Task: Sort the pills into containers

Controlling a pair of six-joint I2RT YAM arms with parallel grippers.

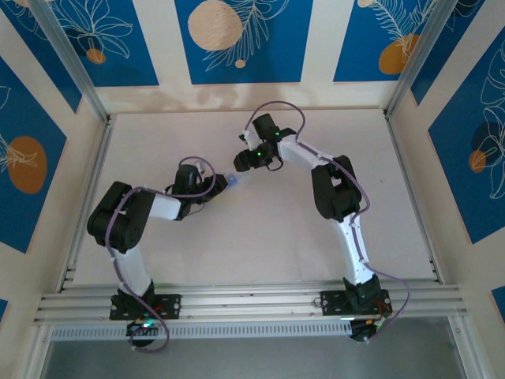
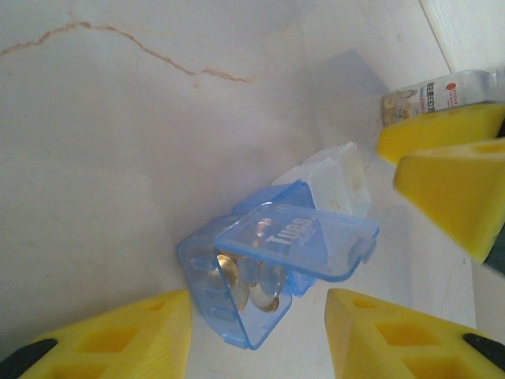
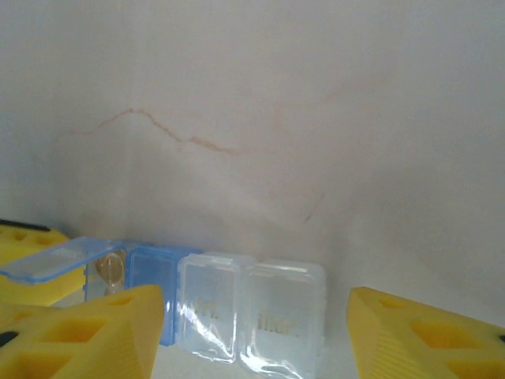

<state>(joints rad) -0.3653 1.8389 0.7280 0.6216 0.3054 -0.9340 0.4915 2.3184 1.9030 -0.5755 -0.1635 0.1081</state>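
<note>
A pale table, marked by a thin brown wavy line, carries a pill box of blue and clear compartments, one blue lid raised.

White tabletop with a thin brown squiggle, blue leaf-patterned wall panels, aluminium rails at near edge

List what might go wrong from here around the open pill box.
1. The blue compartment's lid stands open over the pills; the left gripper, straddling the pill box, might tip it and spill them.
2. The right gripper hangs right by that box with the vial beside it; a careless move might knock the vial or bump the left gripper.
</note>
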